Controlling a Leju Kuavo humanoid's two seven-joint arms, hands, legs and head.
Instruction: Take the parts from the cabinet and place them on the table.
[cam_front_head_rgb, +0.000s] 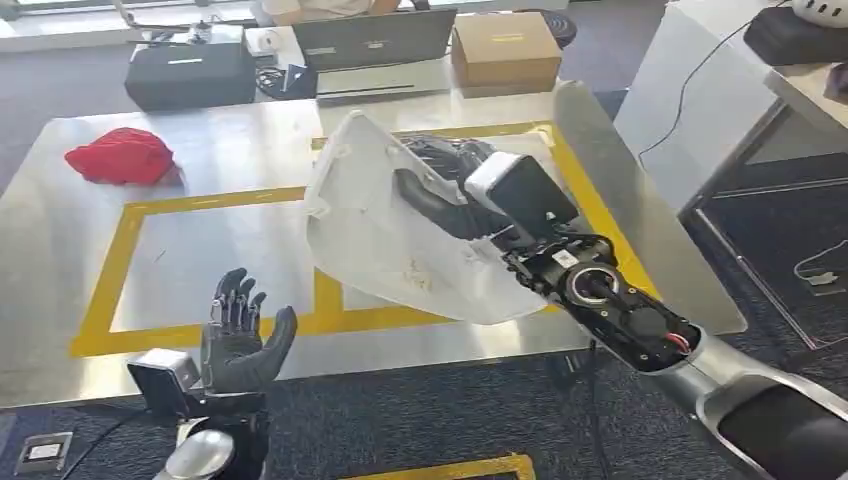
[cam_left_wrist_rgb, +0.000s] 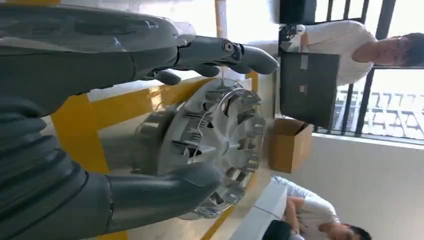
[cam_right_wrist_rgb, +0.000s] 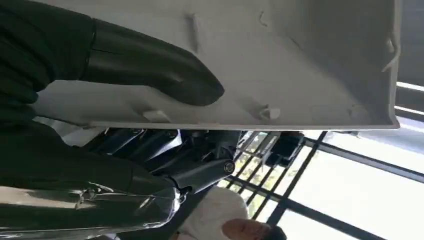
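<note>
My right hand (cam_front_head_rgb: 478, 205) grips a large white dished plastic part (cam_front_head_rgb: 375, 235), tilted above the steel table (cam_front_head_rgb: 200, 250) at the right end of the yellow tape rectangle (cam_front_head_rgb: 120, 270). Its thumb (cam_right_wrist_rgb: 150, 65) presses the part's inner face (cam_right_wrist_rgb: 280, 55), and the darker fingers (cam_right_wrist_rgb: 190, 172) reach behind it. My left hand (cam_front_head_rgb: 238, 340) is raised at the table's front edge, palm sideways, fingers spread, holding nothing. Between that hand's thumb (cam_left_wrist_rgb: 165, 192) and fingers (cam_left_wrist_rgb: 225, 52), at a distance, a separate round ribbed wheel cover lies on the table.
A red cloth (cam_front_head_rgb: 120, 155) lies at the table's far left. Behind the table are a black case (cam_front_head_rgb: 190, 72), a laptop (cam_front_head_rgb: 375, 40) and a cardboard box (cam_front_head_rgb: 505, 48). People (cam_left_wrist_rgb: 350, 45) sit beyond. The table's right edge (cam_front_head_rgb: 650, 230) drops to dark carpet.
</note>
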